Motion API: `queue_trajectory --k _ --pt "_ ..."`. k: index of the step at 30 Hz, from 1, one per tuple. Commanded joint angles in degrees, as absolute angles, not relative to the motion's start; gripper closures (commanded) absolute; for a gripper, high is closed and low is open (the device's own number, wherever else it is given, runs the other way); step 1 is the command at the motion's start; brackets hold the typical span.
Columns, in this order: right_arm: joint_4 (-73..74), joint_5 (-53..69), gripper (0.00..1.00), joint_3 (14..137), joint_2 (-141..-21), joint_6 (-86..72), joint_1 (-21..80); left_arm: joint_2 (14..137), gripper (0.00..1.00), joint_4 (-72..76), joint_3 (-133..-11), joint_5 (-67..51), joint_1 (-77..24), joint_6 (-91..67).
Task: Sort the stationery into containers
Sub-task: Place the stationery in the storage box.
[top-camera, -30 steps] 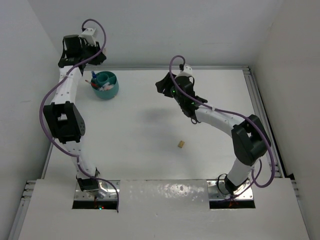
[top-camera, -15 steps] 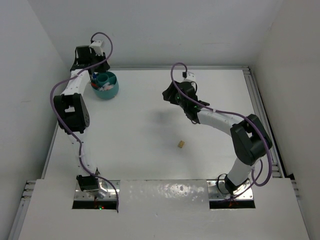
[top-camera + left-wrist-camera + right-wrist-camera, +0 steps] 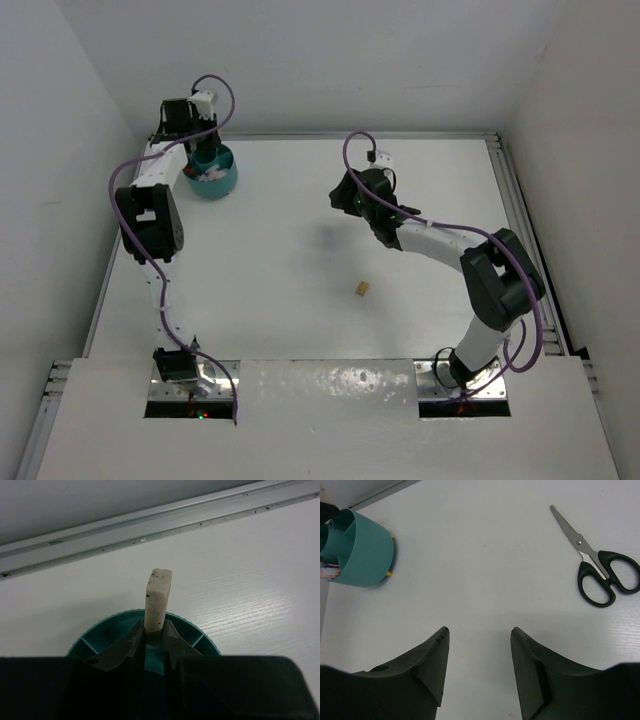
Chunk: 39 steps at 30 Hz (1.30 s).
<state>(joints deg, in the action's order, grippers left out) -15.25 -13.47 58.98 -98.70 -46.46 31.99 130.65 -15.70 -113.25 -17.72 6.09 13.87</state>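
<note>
The white table (image 3: 300,250) has the teal organiser cup (image 3: 214,180) in its far left corner. The left gripper (image 3: 155,636) hangs right over the cup, and the right gripper (image 3: 479,635) is above mid-table with its jaws spread on nothing. Black-handled scissors (image 3: 597,562) lie flat ahead of it. The left jaws pinch a white eraser (image 3: 158,592) upright. A small tan eraser (image 3: 361,289) sits alone nearer the bases.
</note>
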Motion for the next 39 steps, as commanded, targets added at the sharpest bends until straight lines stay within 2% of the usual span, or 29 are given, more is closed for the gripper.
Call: queue_trajectory --k 1,14,23,39 --pt "-15.82 -14.24 0.48 58.62 -95.63 -45.53 31.55 130.43 1.0 -14.15 -114.52 -16.61 5.27 15.82" --pt "-15.21 -16.26 0.48 55.99 -93.17 -44.74 30.76 130.61 1.0 -17.75 -112.24 -17.05 1.85 19.95" --pt "-15.12 -17.23 0.48 54.49 -91.32 -44.56 30.41 129.82 1.0 -18.98 -111.53 -12.13 1.14 19.86" --pt "-15.12 -18.46 0.48 53.61 -89.3 -43.95 30.41 125.16 1.0 -33.84 -112.24 -15.38 1.41 25.31"
